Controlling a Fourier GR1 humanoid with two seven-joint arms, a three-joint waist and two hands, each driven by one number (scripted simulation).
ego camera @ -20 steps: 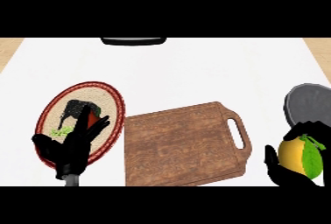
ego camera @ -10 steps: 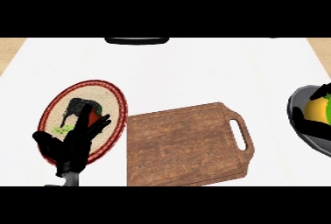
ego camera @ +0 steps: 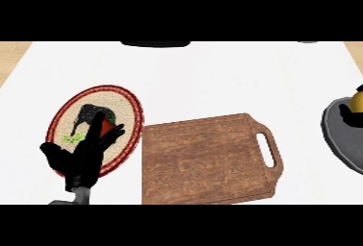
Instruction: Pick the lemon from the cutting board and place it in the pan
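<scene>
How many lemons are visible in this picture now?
1. The lemon is at the right edge, over the pan, partly cut off by the frame; the cutting board holds none.

No readable text, labels, brands, numbers or signs on any visible surface.

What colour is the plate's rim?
Dark red, around a beige woven centre; the plate shows in the head view.
</scene>
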